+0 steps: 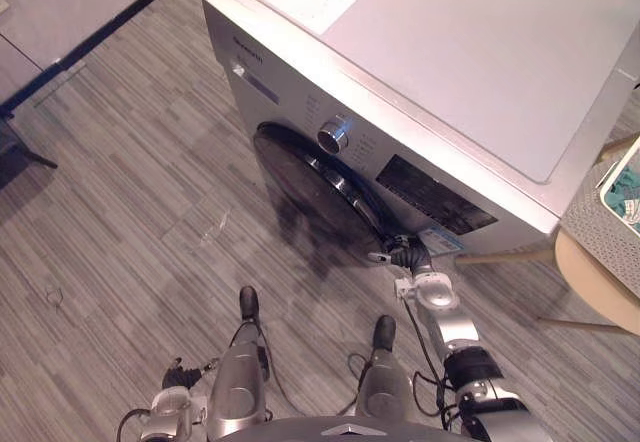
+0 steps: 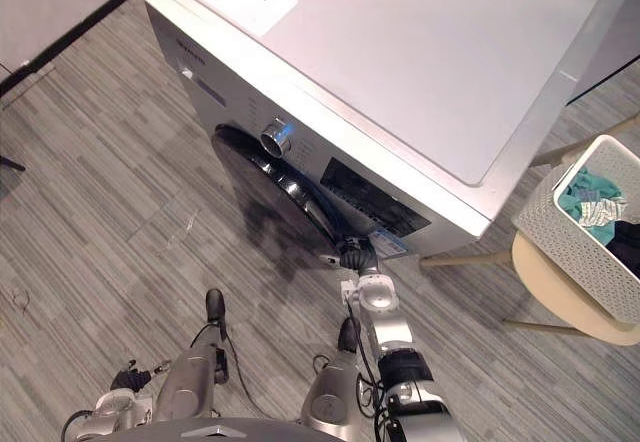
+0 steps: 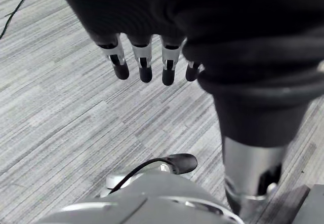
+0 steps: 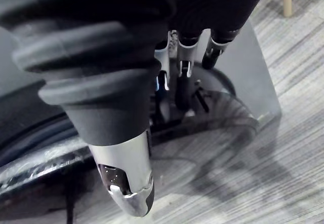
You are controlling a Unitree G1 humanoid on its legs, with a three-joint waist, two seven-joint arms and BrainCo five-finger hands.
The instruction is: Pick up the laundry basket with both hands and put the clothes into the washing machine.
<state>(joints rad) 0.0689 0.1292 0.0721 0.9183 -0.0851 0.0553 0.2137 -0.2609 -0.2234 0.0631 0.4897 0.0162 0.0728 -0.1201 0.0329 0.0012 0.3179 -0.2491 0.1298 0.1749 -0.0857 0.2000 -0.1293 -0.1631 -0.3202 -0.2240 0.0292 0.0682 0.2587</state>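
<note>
One white perforated plastic laundry basket holding clothes sits at the frame's right edge, well right of the nearer right hand. That hand's fingers lie extended against the right rim of the silver washing machine's dark round door. The left hand hangs slack-fingered at lower left.

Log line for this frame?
right hand at washer door edge | left hand idle, open | laundry basket on stool, clothes inside
</note>
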